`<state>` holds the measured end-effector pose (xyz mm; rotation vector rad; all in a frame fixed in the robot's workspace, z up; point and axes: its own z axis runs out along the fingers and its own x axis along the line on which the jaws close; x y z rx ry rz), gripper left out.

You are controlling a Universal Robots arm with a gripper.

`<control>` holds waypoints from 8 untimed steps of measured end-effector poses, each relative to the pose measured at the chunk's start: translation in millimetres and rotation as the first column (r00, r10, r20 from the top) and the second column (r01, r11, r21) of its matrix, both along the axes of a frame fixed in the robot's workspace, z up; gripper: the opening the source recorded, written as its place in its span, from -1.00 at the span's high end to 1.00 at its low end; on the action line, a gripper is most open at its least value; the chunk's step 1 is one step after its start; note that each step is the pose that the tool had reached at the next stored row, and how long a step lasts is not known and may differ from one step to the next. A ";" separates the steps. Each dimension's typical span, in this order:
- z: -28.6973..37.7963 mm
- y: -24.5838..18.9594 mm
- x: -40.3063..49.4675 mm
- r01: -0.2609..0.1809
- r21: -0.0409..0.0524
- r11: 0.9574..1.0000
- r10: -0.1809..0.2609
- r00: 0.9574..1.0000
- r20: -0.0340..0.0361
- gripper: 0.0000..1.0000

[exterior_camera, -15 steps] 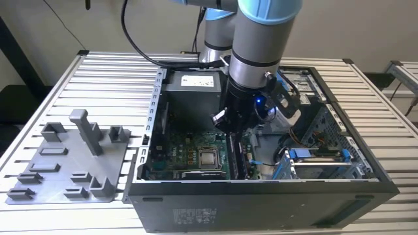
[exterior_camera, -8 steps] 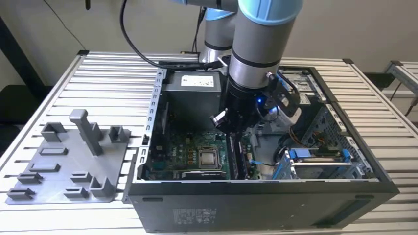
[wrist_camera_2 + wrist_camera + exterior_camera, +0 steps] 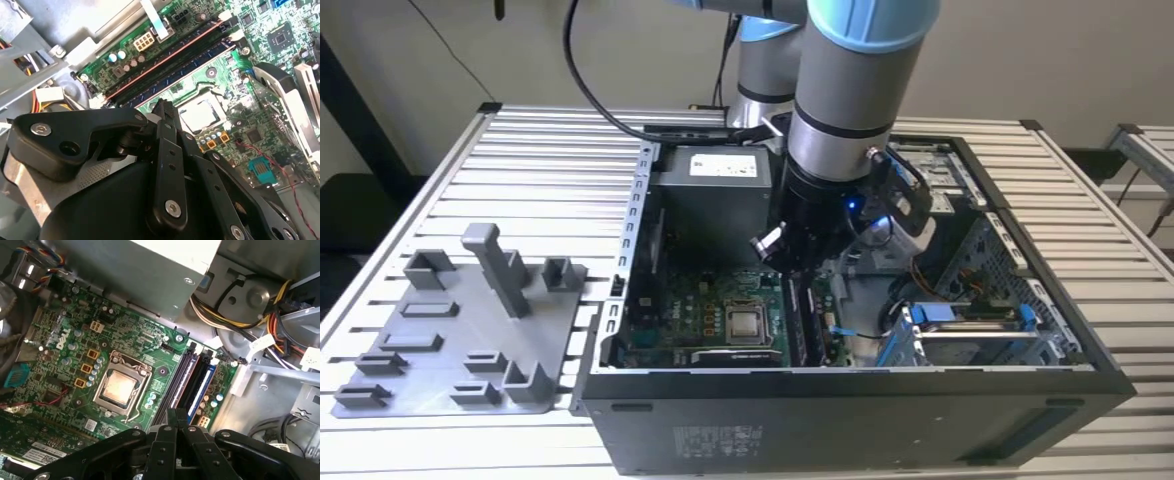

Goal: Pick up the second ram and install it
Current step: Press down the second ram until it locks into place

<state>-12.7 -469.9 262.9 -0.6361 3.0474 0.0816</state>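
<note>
My gripper (image 3: 783, 262) hangs inside the open computer case (image 3: 854, 400), low over the motherboard's memory slots (image 3: 803, 320). In both wrist views its black fingertips (image 3: 177, 412) (image 3: 162, 106) meet, shut, with nothing between them. They sit just above the long black and blue memory slots (image 3: 192, 382) (image 3: 170, 60). A dark strip with a pale edge (image 3: 181, 377) stands in one slot. I cannot tell whether it is the second ram. The grey holder tray (image 3: 454, 345) on the exterior view's left carries no memory stick that I can see.
The CPU socket (image 3: 747, 322) (image 3: 120, 390) lies beside the slots. The power supply (image 3: 714, 180) is at the far end of the case, with cable bundles (image 3: 250, 315) and a drive cage (image 3: 974, 335) on the exterior view's right. The case stands on a slatted table (image 3: 547, 180).
</note>
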 end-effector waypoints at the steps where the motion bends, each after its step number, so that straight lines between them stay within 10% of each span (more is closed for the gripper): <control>1: 0.0 0.0 0.0 -0.004 0.001 1.000 0.004 1.000 0.000 0.79; 8: 0.0 0.0 0.0 -0.044 0.005 0.999 0.044 0.999 0.000 0.79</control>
